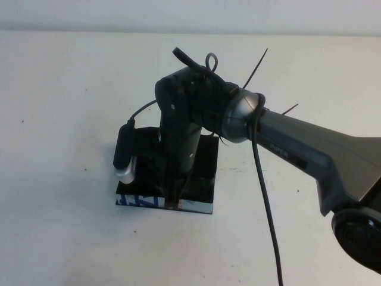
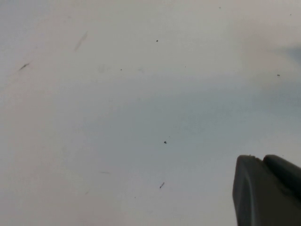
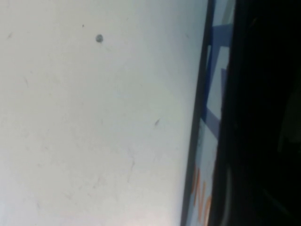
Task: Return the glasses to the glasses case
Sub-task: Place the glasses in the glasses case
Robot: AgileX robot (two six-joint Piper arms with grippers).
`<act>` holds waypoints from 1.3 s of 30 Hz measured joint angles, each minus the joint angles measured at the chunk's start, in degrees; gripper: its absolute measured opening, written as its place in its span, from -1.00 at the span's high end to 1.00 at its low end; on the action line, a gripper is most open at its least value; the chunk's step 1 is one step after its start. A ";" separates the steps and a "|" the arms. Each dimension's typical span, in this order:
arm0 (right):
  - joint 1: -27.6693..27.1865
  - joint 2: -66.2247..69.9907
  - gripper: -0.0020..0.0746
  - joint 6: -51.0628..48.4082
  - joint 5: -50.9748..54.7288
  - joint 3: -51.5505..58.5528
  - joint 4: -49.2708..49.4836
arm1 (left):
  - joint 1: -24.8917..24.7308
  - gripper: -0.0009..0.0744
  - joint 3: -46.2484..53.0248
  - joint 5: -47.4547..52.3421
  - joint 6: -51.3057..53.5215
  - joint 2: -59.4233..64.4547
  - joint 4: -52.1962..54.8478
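Leftmost, only a dark tip of the left gripper (image 2: 265,190) shows over the white table (image 1: 65,89); its jaws cannot be told. Centrally, the rectangular black glasses case (image 1: 202,173) with white printed side lies beneath the right gripper (image 1: 175,199), jaws hidden, glasses unseen.

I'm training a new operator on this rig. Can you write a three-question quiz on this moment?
1. True or false: the right gripper is down over the case.
2. What colours is the print on the case's white side?
A. blue and orange
B. red and green
C. yellow only
3. Fill in: the left gripper has only bare ____ beneath it.

Key:
1. True.
2. A.
3. Table.
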 joint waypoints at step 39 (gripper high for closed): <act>0.00 0.20 0.84 0.41 0.22 -2.07 0.79 | 0.00 0.99 0.00 0.00 0.00 0.00 0.00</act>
